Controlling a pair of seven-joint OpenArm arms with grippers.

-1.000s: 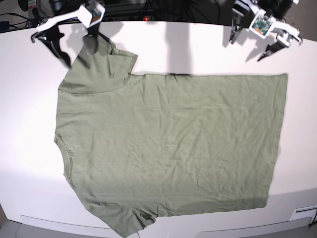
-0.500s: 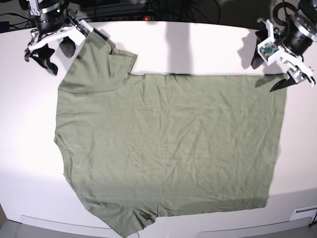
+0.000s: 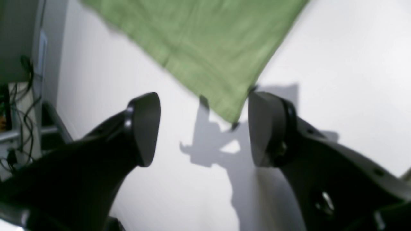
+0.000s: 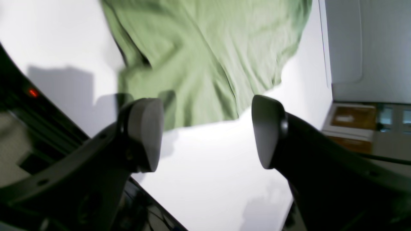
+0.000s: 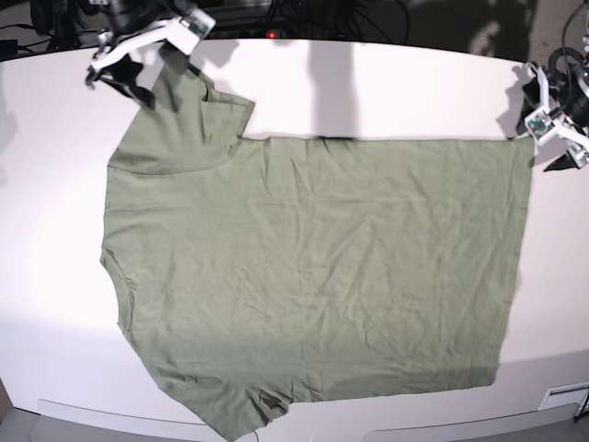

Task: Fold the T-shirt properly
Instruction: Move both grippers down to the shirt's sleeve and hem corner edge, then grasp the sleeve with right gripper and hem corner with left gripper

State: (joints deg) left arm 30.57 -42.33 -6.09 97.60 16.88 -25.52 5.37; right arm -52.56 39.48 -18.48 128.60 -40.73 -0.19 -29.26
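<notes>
- Lying flat and spread across the white table (image 5: 386, 83), the T-shirt (image 5: 313, 267) is seen in the base view with its neck end toward that view's left and its straight hem along the right.
- One sleeve (image 5: 189, 124) is laid toward the far left corner; the other sleeve reaches the near table edge.
- Light wrinkles are visible over the whole fabric.
- The left gripper (image 5: 552, 115) is found at the base view's right edge, just beside the far hem corner (image 3: 231, 112) of the shirt.
- In the left wrist view its two dark fingers (image 3: 144, 128) are held wide apart, and the hem corner is seen between them; nothing is pinched, and whether the cloth is touched cannot be told.
- The right gripper (image 5: 143, 55) is placed at the far left, beside the upper sleeve.
- In the right wrist view its pads (image 4: 144, 138) are spread wide, with the sleeve edge (image 4: 192, 118) framed between them and bare table below; nothing is clamped.
</notes>
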